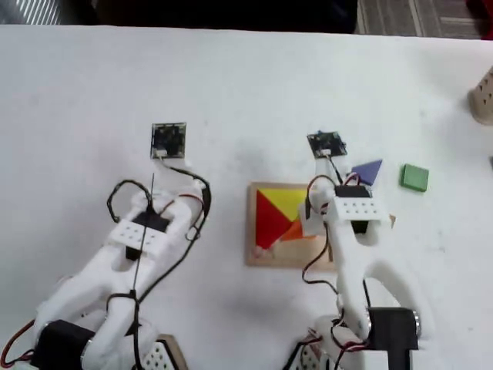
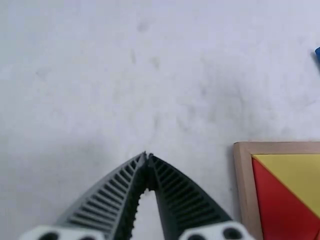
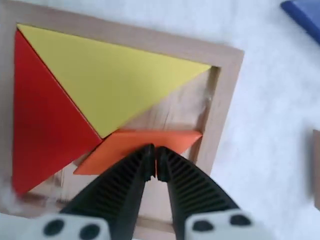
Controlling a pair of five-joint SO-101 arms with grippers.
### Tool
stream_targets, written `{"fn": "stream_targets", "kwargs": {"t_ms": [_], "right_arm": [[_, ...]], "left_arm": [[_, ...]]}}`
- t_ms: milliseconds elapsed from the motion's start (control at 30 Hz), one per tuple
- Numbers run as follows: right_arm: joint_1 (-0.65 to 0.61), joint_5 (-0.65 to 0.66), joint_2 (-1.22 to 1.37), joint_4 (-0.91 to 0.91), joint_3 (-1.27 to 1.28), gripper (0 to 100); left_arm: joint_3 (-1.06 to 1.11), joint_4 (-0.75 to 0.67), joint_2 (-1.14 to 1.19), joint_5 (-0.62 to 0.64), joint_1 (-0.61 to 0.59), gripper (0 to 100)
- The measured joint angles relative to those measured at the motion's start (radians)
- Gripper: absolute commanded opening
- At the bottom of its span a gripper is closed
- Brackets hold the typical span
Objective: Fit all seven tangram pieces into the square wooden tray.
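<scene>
Though both end effectors (image 2: 147, 159) (image 3: 153, 150) clenched, wooden tray (image 3: 225, 56) with red triangle (image 3: 45, 120), yellow triangle (image 3: 110, 75), orange parallelogram (image 3: 122, 141).

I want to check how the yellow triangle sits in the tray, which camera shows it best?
The right wrist view: the yellow triangle lies whole in the tray, edge to edge with the red triangle. The high view shows it small, its tip behind the right arm. The left wrist view catches just one corner.
</scene>
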Motion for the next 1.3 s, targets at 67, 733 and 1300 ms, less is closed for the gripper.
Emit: {"fn": "stream_targets", "kwargs": {"t_ms": [67,733,1300], "right_arm": [[0.002,0.003,0.014,-0.002,-0.009,1.8],[-0.149,0.012,0.014,0.186,-0.025,1.7],[-0.083,0.032,-0.104,0.201,0.003,1.7]], "left_arm": [[0.0,0.0,0.0,0.0,0.0,2],[0.0,0.0,0.0,0.0,0.0,2],[0.0,0.0,0.0,0.0,0.0,2]]}}
